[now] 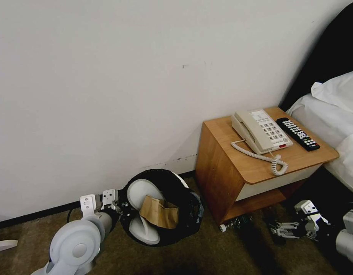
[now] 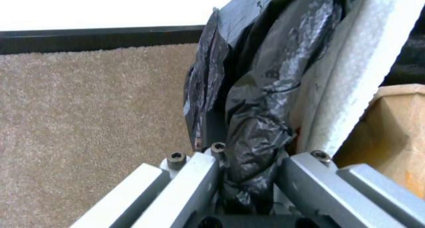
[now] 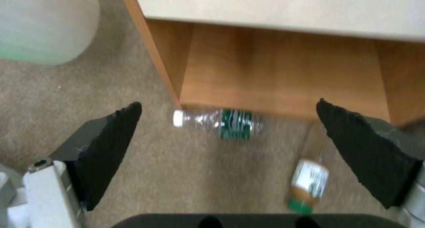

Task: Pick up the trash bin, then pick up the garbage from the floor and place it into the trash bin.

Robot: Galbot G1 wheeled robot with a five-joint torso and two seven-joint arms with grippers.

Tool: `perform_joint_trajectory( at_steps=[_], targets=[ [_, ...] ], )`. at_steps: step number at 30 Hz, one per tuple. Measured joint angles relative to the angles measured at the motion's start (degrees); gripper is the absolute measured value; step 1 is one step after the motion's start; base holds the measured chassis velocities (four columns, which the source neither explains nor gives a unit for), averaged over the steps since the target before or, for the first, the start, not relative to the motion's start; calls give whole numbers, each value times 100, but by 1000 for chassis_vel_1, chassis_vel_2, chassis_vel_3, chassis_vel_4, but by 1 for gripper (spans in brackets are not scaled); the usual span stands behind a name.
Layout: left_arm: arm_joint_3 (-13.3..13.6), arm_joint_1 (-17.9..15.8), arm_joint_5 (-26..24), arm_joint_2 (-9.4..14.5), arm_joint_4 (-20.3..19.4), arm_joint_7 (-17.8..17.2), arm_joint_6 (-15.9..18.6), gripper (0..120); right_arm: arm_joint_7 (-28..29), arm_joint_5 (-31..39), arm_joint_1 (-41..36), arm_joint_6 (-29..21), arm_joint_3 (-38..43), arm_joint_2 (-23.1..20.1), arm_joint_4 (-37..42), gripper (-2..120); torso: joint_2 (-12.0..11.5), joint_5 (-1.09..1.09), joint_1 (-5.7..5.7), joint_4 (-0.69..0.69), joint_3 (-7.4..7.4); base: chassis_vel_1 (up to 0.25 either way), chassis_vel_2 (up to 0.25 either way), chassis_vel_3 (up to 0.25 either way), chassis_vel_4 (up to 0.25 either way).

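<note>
The left gripper (image 1: 117,209) is closed on the rim of the bin (image 1: 184,214), its fingers (image 2: 195,184) pinching the black bag (image 2: 257,121) that lines it. The bin hangs tilted at the gripper, mouth toward the head camera, near the wall and beside the nightstand (image 1: 218,172). Inside the bin, just beyond the pinched rim, sit two white slippers (image 1: 143,191) and a brown cardboard piece (image 1: 159,212); one slipper (image 2: 354,75) presses against the bag right at the fingers.

The right gripper (image 3: 230,155) is low over the carpet in front of the nightstand's open shelf, jaws spread wide. A clear bottle (image 3: 214,121) with a white cap and green label lies on the carpet ahead of the gripper, between the pads (image 3: 111,148) and at the shelf's edge. A second bottle (image 3: 307,184) lies nearer, just inside one pad.
</note>
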Motion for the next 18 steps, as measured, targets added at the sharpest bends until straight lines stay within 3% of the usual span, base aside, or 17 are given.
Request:
perform_joint_trajectory(
  at_steps=[18],
  targets=[
    [14, 84, 97, -15, -1, 62, 0, 0, 507, 57, 360, -227, -526, 572, -143, 100, 0, 0, 0, 0, 0, 0, 0, 0, 0]
  ],
)
